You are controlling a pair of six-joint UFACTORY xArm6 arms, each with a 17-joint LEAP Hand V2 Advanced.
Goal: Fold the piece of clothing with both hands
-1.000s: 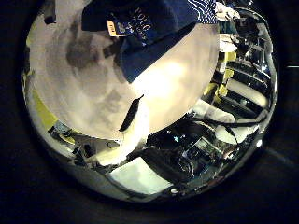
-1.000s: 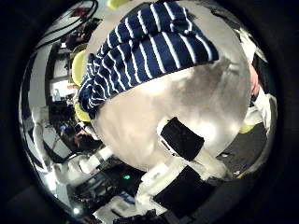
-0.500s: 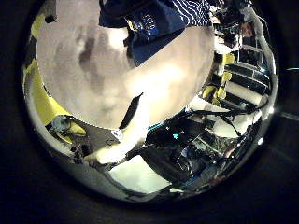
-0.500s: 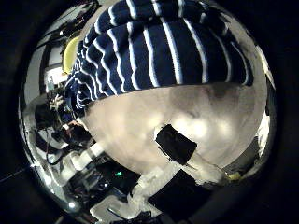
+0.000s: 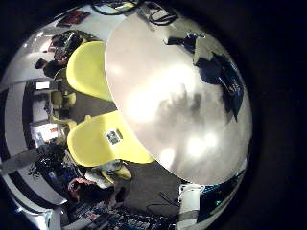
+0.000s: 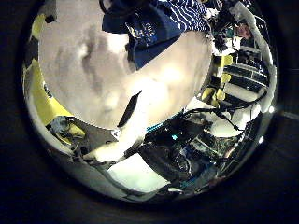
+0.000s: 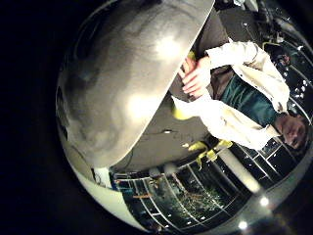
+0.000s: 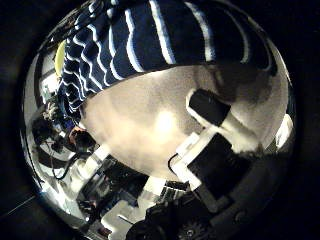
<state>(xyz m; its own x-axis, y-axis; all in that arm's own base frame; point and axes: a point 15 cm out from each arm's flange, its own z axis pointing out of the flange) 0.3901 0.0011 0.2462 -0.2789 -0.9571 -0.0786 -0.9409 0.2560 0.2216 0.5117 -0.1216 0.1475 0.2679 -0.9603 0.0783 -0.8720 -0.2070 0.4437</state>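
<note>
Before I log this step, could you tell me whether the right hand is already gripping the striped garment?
No. In the right thumb side palm view the striped garment lies flat on the table, and the finger is over bare tabletop.

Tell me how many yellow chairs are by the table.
2, both at the table's edge in the left little finger side view: one chair and another chair next to it. More may be hidden.

Mostly just the round table (image 7: 117, 88) here, its bare pale top catching a couple of bright light glares. Beyond its edge there's floor (image 7: 181, 142).
</note>
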